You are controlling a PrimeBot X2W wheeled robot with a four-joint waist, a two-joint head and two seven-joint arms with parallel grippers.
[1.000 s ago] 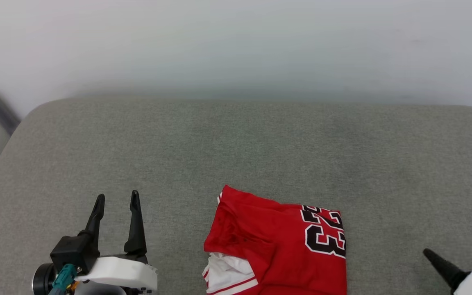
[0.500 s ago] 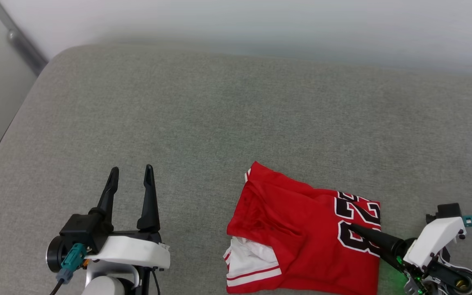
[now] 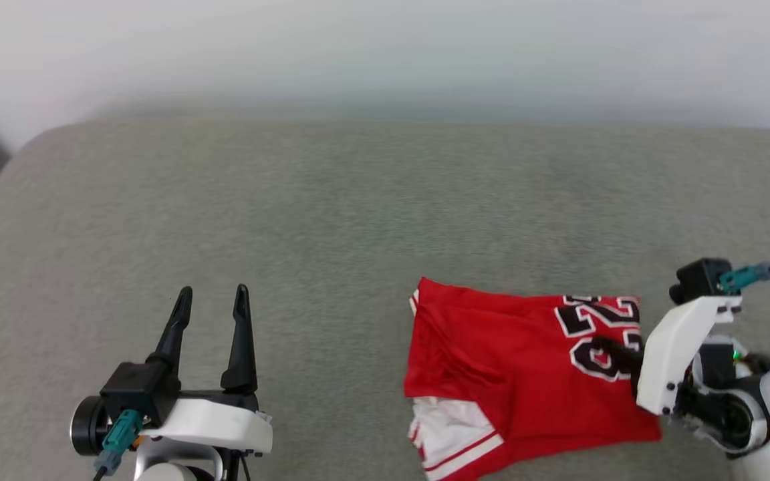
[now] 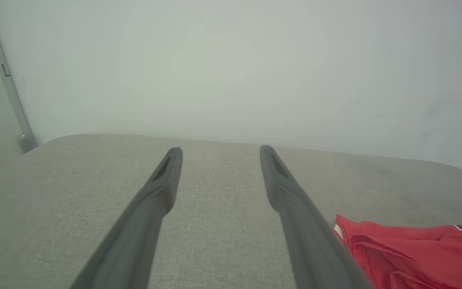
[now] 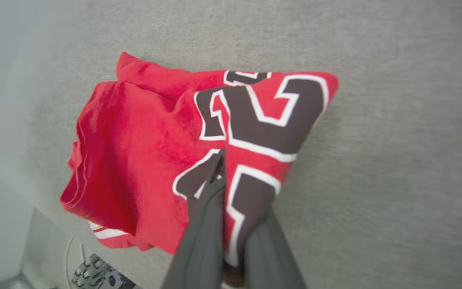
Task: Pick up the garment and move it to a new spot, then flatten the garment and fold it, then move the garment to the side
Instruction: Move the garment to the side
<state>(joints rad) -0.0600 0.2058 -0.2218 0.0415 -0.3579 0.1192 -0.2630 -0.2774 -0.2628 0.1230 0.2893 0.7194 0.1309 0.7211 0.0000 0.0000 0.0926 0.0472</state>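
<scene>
The garment (image 3: 512,361) lies folded on the grey cushion, red with black white-outlined numerals at its right end and a white striped sleeve poking out at the near left. My right gripper (image 3: 609,351) comes in from the right and is shut on the numbered edge. In the right wrist view the cloth (image 5: 142,140) is pinched between the dark fingers of that gripper (image 5: 219,156) and rises towards them. My left gripper (image 3: 213,292) stands open over bare cushion well left of the garment. In the left wrist view that gripper (image 4: 221,150) holds nothing, and the garment's red corner (image 4: 407,249) shows at the lower right.
The grey cushion (image 3: 358,220) stretches wide around the garment, with rounded far corners and a white wall behind it. A grey pipe (image 4: 12,100) runs down the wall at the far left. Robot base parts (image 5: 94,275) show at the right wrist view's lower left.
The right gripper came in from the right edge and has shut on the garment's numbered end, which now bunches up. The head camera has shifted. The left gripper stays open.
</scene>
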